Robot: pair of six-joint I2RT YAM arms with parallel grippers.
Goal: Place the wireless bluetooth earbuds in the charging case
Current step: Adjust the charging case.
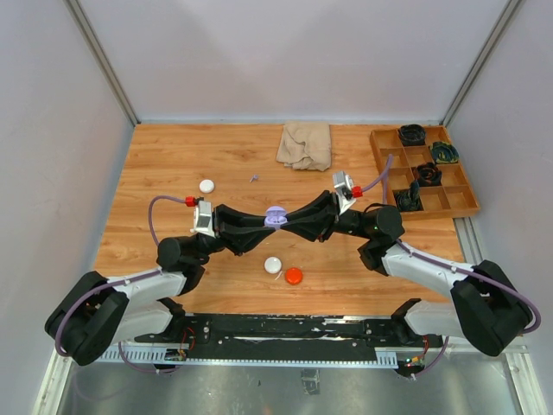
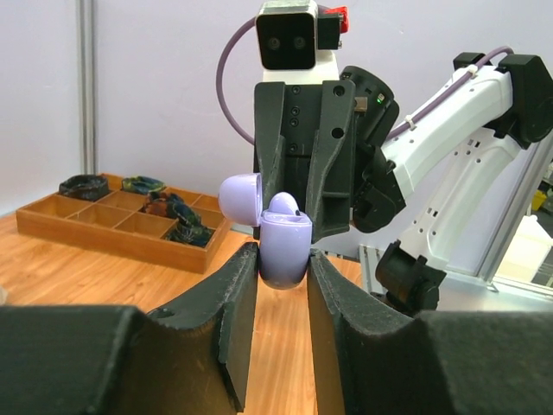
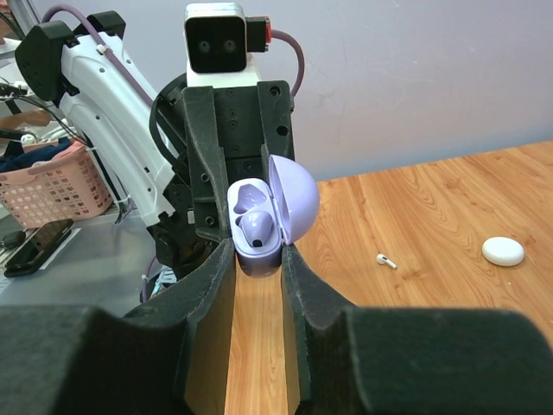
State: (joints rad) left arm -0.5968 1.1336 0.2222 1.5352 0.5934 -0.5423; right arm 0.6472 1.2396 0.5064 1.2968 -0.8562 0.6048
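**Two arms meet tip to tip over an open purple case**

I see both arms bent inward from the near edge with wrists level. The left end effector (image 2: 283,259) and right end effector (image 3: 259,259) face each other above the middle of the tabletop (image 1: 173,156). The right one pinches the base of the charging case (image 3: 270,216), whose lid stands open. A purple earbud (image 3: 257,226) sits in one well. The left one flanks the case's sides; I cannot tell whether it presses them or merely stands beside them. A white earbud (image 3: 386,260) lies on the wood.
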